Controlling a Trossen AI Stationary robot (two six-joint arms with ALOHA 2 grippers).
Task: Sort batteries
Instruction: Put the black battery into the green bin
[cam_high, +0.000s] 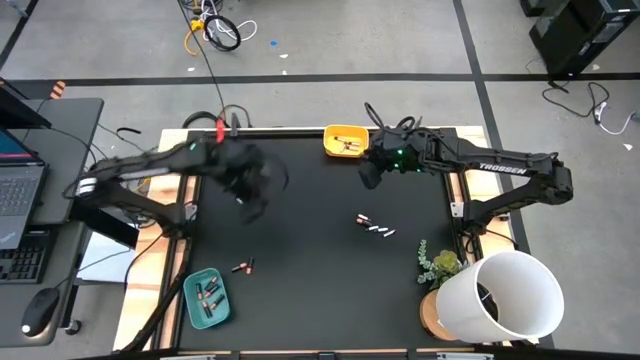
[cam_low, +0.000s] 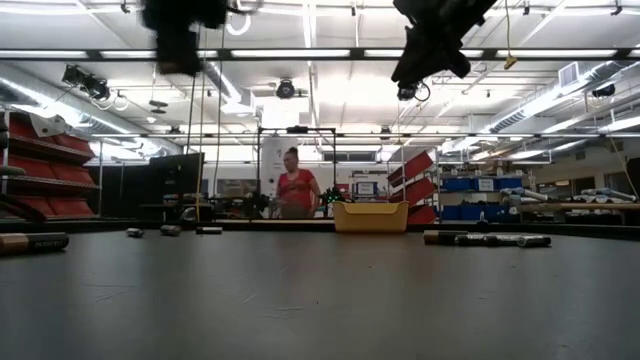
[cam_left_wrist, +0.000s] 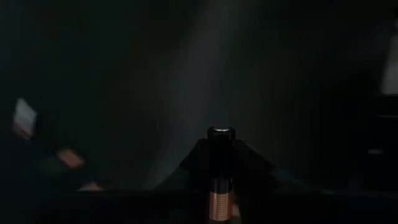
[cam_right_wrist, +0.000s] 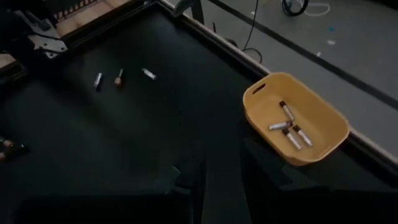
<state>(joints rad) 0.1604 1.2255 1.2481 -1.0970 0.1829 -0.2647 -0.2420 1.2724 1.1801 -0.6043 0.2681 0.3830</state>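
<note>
Copper-black battery (cam_left_wrist: 219, 186) clamped in left hand (cam_left_wrist: 219, 163), wrist view only; right hand's (cam_right_wrist: 211, 171) state unclear.

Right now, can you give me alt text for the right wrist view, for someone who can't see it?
A yellow tray holding four batteries sits at the edge of the black table, seen past the right end effector, whose dark fingers hold nothing. Three more small batteries lie loose farther across the table.
</note>
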